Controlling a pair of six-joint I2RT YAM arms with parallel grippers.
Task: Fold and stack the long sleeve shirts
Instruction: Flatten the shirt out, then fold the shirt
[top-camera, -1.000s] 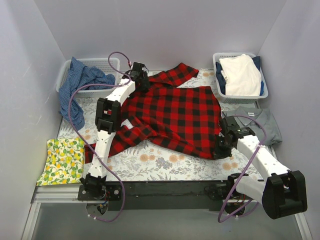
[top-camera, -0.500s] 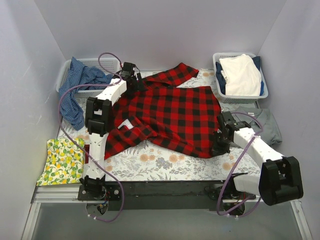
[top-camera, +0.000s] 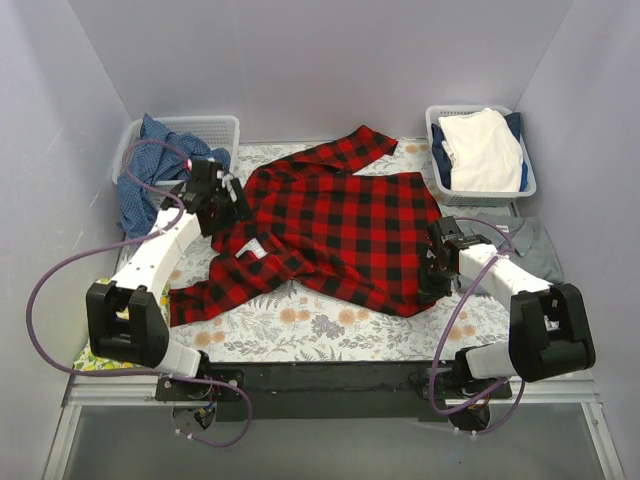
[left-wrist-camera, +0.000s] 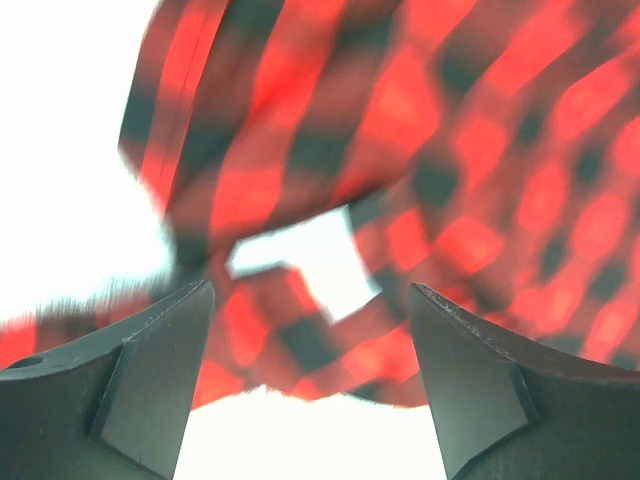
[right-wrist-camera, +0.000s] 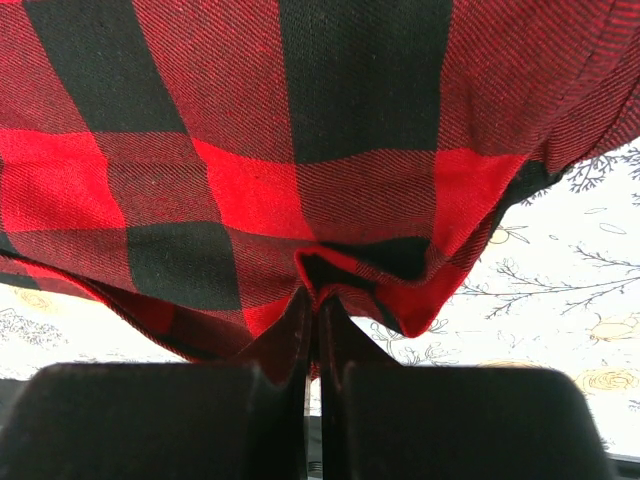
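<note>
Now: plaid shirt spread out, one corner pinched

You see the plaid shirt (top-camera: 340, 225) lying open across the floral mat (top-camera: 300, 322), one sleeve reaching away from the arms and the other trailing toward the near left.

At the shirt's near right corner, your right gripper (top-camera: 432, 278) has its fingers pressed together on a fold of the hem. In the right wrist view the red-and-black cloth bunches into the closed jaws of the right gripper (right-wrist-camera: 312, 335).

At the shirt's left shoulder edge sits your left gripper (top-camera: 222, 197). Its wrist view is blurred, but the fingers (left-wrist-camera: 150, 375) stand wide apart with plaid cloth beyond them and nothing between them.

Just right of the plaid shirt, past the right arm, the grey shirt (top-camera: 530, 245) lies flat. Beyond the plaid shirt's far right is a basket (top-camera: 436, 130) holding a cream-and-navy pile (top-camera: 480, 150). To its far left, blue cloth (top-camera: 145, 185) spills from another basket (top-camera: 222, 123).
</note>
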